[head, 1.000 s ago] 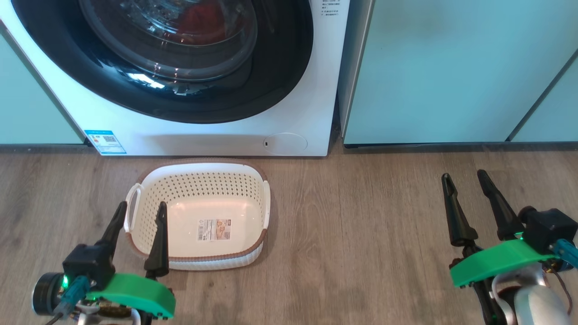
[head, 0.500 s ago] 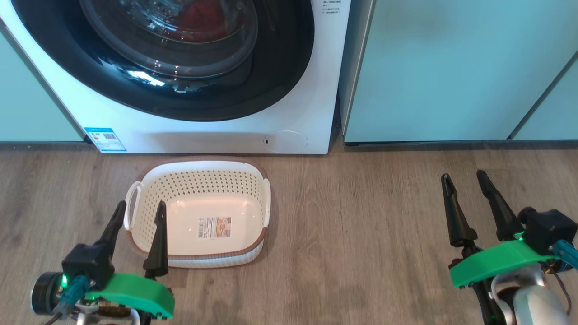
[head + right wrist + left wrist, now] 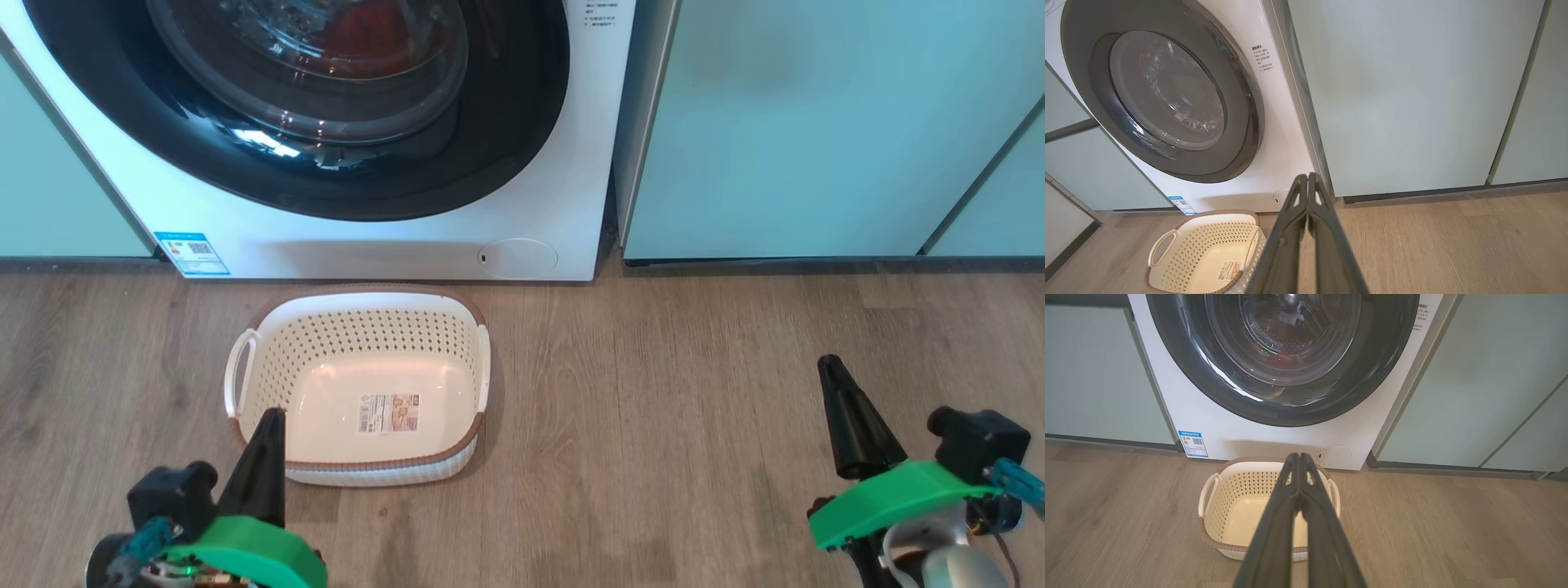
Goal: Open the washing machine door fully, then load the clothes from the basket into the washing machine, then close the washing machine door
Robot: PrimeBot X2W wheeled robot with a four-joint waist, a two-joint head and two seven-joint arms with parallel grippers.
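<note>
The white washing machine (image 3: 563, 163) stands at the back with its black-rimmed door (image 3: 506, 122) shut flat against the front. Through the door glass the red clothes (image 3: 367, 37) lie inside the drum, also visible as clothes (image 3: 1284, 361) in the left wrist view. The cream basket (image 3: 359, 327) sits on the floor before the machine with only a sticker on its bottom. My left gripper (image 3: 268, 418) is shut, empty, above the basket's near left corner. My right gripper (image 3: 831, 366) is shut, empty, over bare floor at the right. Its tips (image 3: 1306, 177) point at the cabinet base.
Pale green cabinets (image 3: 816, 122) flank the machine on both sides. A blue label sticker (image 3: 190, 253) and a small round flap (image 3: 517, 257) mark the machine's lower front. Wood floor (image 3: 653, 425) stretches between the basket and my right gripper.
Both grippers have closed from open to shut and have drawn back toward the bottom of the head view. The basket and the machine door have stayed put.
</note>
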